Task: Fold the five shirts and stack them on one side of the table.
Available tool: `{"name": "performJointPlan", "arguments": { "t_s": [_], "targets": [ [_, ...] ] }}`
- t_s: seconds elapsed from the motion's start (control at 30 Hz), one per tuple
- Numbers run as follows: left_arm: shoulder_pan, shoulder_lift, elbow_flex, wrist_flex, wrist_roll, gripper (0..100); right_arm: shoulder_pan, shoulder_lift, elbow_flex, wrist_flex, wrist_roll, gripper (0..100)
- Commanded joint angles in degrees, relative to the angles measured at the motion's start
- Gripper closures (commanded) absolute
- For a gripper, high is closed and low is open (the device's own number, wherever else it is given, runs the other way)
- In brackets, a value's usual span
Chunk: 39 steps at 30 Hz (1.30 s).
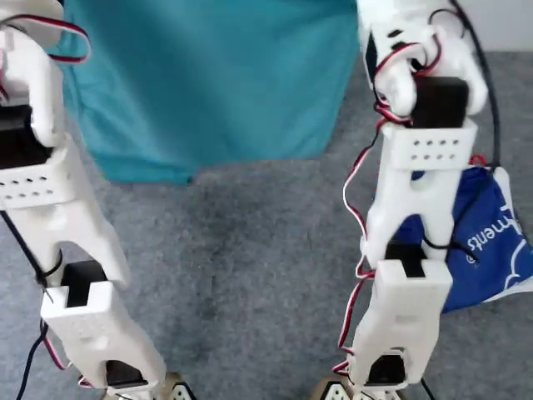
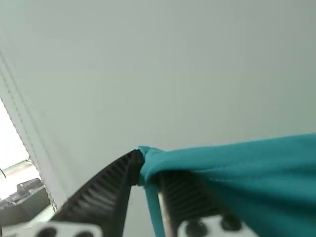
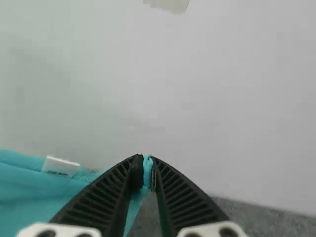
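A teal shirt [image 1: 208, 83] hangs stretched between the two raised arms, its lower edge close above the grey table [image 1: 250, 275]. My left gripper [image 2: 143, 173] is shut on one bunched corner of the teal shirt [image 2: 237, 163], held up toward a pale wall. The right gripper [image 3: 144, 174] is shut on the other corner of the teal shirt [image 3: 29, 182], a white label [image 3: 60, 164] showing near the pinch. A blue drawstring bag [image 1: 483, 242] with white print lies on the table at the right, partly behind the right arm.
Both white arms [image 1: 416, 250] stand tall over the near half of the table, the left one [image 1: 75, 275] at the left edge. A light wall [image 3: 197, 74] rises behind the table. Grey carpet-like surface lies between the arms.
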Motion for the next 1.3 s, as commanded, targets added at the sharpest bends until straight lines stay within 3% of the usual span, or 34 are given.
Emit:
{"name": "performJointPlan", "arguments": {
  "t_s": [0.0,0.23,0.47,0.57,0.8,1.27],
  "targets": [
    [-0.44,-0.44,-2.15,9.05,0.18,99,0.13,0.84,-3.08,4.7,0.35,99.0],
    [-3.25,-4.4,-2.24,27.52,0.18,99,0.22,0.04,-3.16,14.9,0.44,99.0],
    [-4.04,-13.27,-2.15,40.18,-0.09,99,0.04,-4.97,-3.08,26.24,0.44,98.9],
    [-4.13,-16.97,-1.8,41.32,-1.05,99,0.22,-6.99,-2.73,31.34,0.44,98.9],
    [-4.13,-28.57,0.48,41.32,-1.05,99,2.86,-15.08,2.81,31.25,0.26,98.9],
    [-4.04,-59.6,52.88,41.14,-1.41,99,2.51,-43.56,50.29,30.99,3.78,98.9]
  ]
}}
